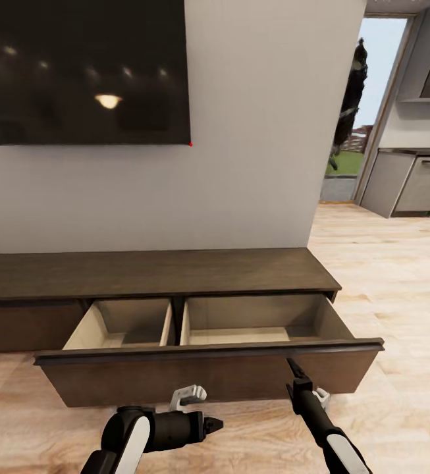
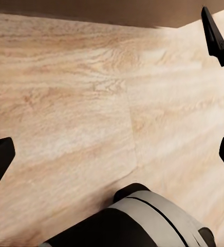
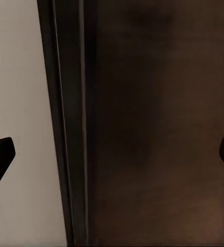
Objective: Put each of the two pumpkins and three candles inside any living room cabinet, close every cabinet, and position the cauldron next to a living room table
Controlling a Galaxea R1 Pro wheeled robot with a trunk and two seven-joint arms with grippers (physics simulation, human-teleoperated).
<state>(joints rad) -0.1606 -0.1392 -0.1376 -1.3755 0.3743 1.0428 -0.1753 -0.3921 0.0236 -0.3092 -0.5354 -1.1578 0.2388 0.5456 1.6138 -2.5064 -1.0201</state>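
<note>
Cabinet is a long, low, dark matte wood unit with its drawer pulled out, pale beige inside, long axis running left-right. Left gripper hangs low over the plank floor, jaws wide and empty. Right gripper, nearer, points up at the front's top edge, jaws wide too.

Head cam: high, looks fwd and down at the long low dark-brown wood cabinet, its pulled-out drawer across the lower frame, light wood plank floor at right. Left wrist cam: close over the same floor, cabinet's brown edge along the top of frame. Right wrist cam: v. close to the dark drawer front, shared w/ head view.
</note>
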